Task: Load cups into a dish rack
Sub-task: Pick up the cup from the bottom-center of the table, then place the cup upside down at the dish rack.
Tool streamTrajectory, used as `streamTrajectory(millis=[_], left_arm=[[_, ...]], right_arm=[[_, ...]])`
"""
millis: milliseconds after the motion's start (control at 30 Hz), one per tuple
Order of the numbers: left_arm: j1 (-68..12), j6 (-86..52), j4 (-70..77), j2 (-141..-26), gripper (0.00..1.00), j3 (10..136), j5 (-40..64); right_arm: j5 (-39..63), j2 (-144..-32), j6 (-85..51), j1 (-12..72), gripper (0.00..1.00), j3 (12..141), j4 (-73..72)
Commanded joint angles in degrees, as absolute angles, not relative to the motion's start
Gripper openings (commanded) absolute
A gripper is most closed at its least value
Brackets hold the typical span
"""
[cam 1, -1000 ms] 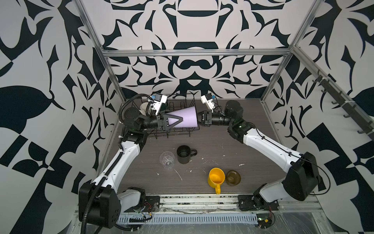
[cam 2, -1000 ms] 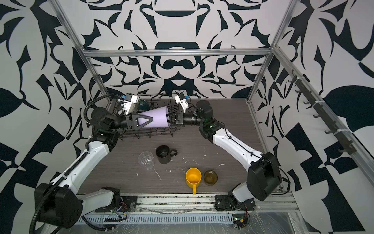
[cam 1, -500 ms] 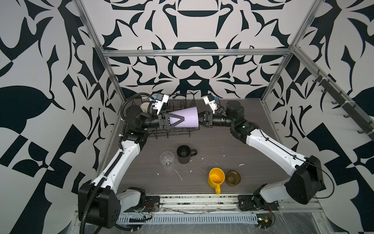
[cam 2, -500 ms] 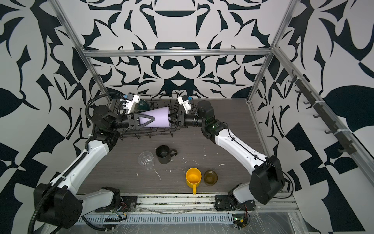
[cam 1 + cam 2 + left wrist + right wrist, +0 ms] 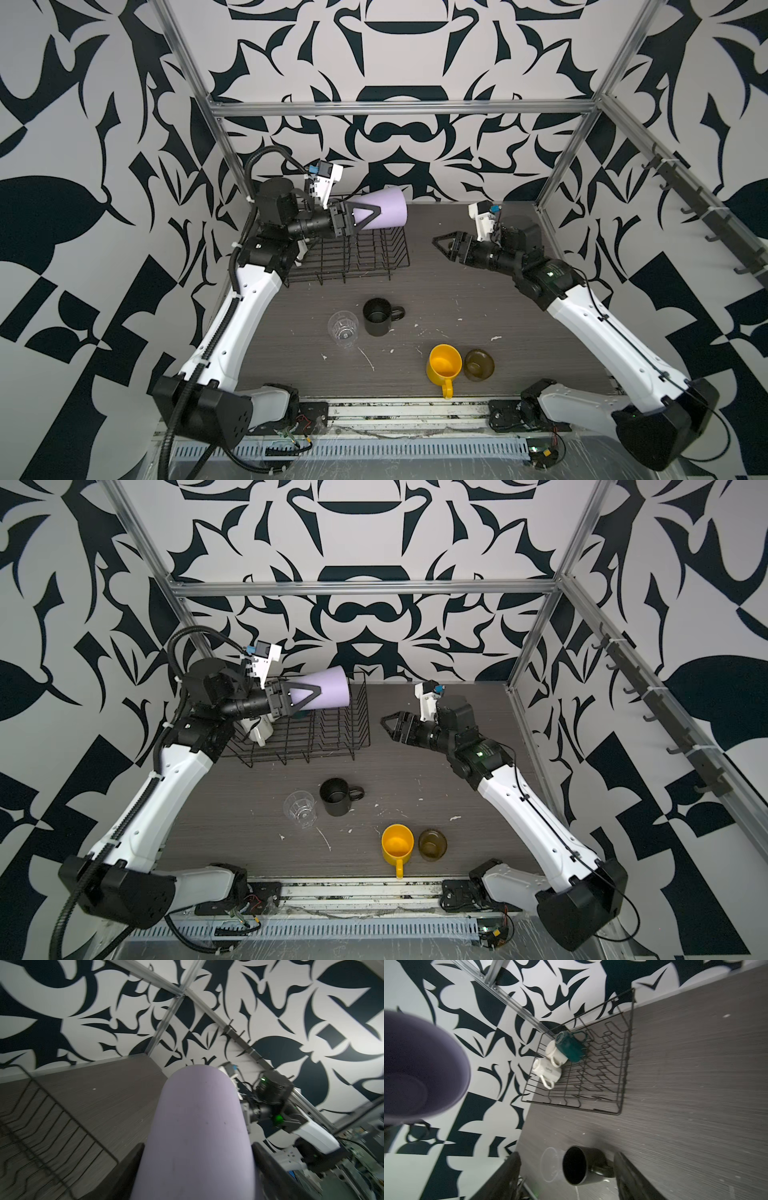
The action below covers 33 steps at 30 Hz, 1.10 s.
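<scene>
My left gripper (image 5: 374, 212) (image 5: 197, 1147) is shut on the lilac tumbler (image 5: 384, 212) (image 5: 197, 1126), holding it sideways in the air over the black wire dish rack (image 5: 357, 257) (image 5: 623, 1064). My right gripper (image 5: 439, 248) (image 5: 566, 1159) hangs open and empty to the right of the rack, apart from the tumbler. In the rack lie a teal mug (image 5: 570, 1049) and two cream mugs (image 5: 546, 1071). On the table stand a black mug (image 5: 377, 318), a clear glass (image 5: 343, 329), a yellow mug (image 5: 444, 365) and an olive-brown glass (image 5: 478, 365).
The rack sits at the far left of the dark wood-grain table (image 5: 478, 316), against the patterned back wall. Its prong side faces the right arm. Metal frame posts (image 5: 565, 158) stand at the far corners. White specks dot the table.
The right gripper opened, let go of the tumbler's rim and drew back to the right. The left gripper kept the tumbler and tilted its open end slightly upward.
</scene>
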<state>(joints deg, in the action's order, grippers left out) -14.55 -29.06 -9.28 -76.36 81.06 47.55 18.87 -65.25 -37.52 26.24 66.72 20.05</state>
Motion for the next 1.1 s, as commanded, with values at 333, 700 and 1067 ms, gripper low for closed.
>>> streamTrajectory(millis=[333, 700, 1067], left_arm=[[-14.6, -24.9, -32.8, -96.7, 0.0, 101.0, 23.6], [-16.8, -23.8, -42.7, -112.5, 0.0, 116.9, 6.5], [-19.6, -22.8, -47.8, -123.5, 0.0, 128.4, -2.9]], right_arm=[[5.6, -59.6, -25.4, 26.4, 0.99, 66.1, 29.3], [4.1, -58.5, -21.3, 26.4, 0.99, 64.8, 31.9], [3.5, -57.0, -20.4, 26.4, 0.99, 62.1, 32.3]])
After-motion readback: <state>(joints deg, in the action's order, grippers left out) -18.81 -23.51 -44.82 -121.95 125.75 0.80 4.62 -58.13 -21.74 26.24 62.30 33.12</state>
